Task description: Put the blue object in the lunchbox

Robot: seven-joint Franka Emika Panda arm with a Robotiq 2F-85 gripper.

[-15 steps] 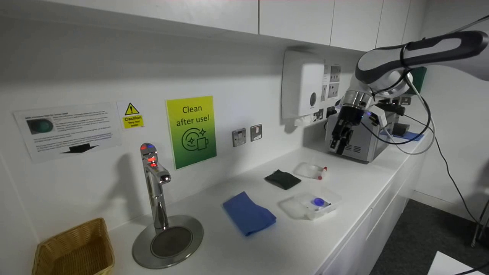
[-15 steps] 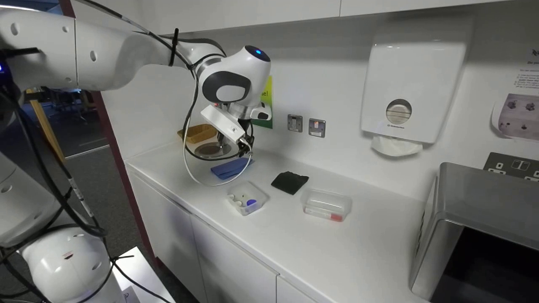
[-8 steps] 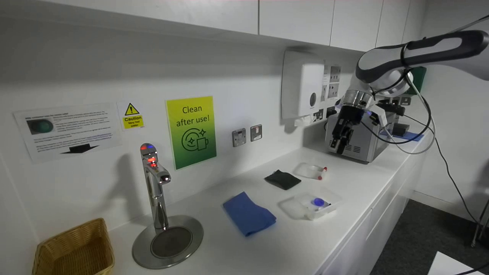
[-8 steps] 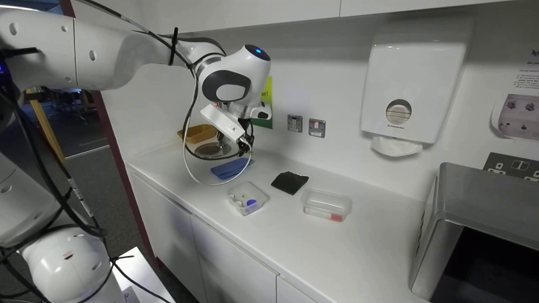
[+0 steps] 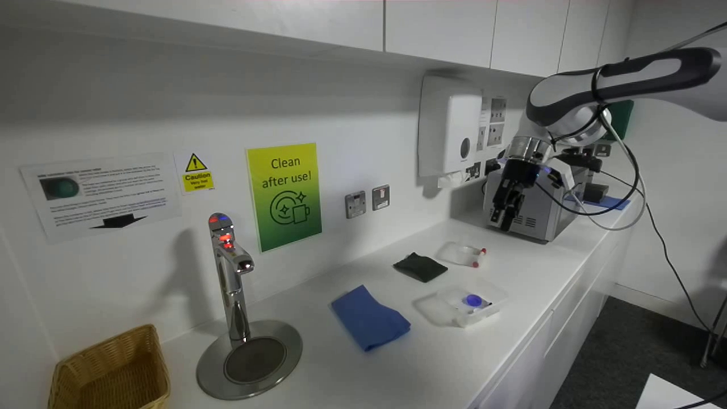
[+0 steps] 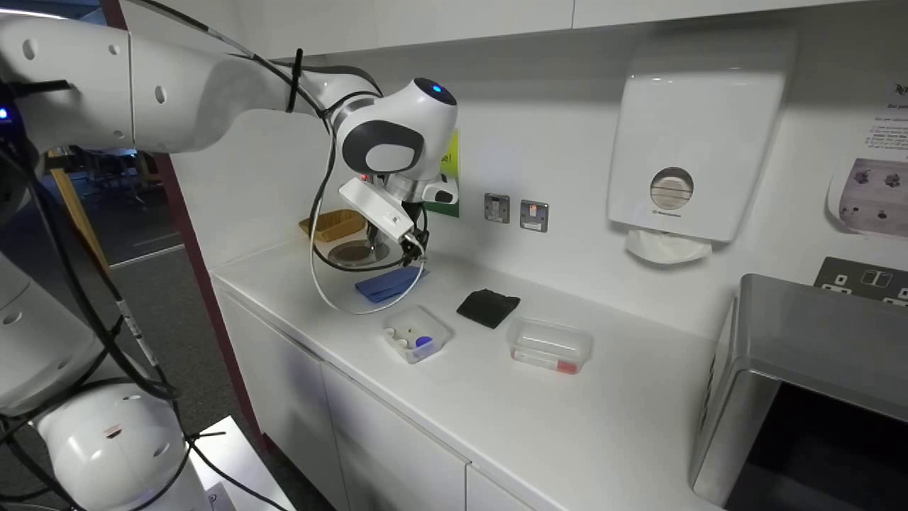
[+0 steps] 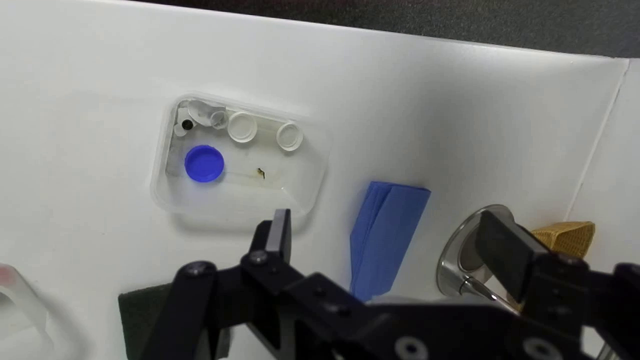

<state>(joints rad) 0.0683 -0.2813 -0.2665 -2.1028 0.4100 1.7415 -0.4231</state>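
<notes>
Blue plastic, round — the cap (image 7: pixel 204 163) lies in a clear tub (image 7: pixel 300 172), its sides all around. Two white caps (image 7: pixel 242 127) and a dark fleck (image 7: pixel 261 173) share it, clear in the wrist view — too small to judge from outside. The gripper (image 7: pixel 385 225) hangs above the counter (image 6: pixel 638 404), fingers spread wide, with a folded blue cloth (image 7: pixel 387 240) showing through the gap. In an exterior view a white cable (image 6: pixel 352 311) crosses in front of that cloth, and the arm (image 6: pixel 206 99) leaves just a strip of yellow-green poster (image 6: pixel 452 167) in sight. A second tub (image 6: pixel 546 341) with a red-ended item (image 6: pixel 566 367) shows whole there; the wrist view catches just its corner. Between the tubs lies a dark pad (image 6: pixel 488 308). Which tub the task means, I cannot tell.
</notes>
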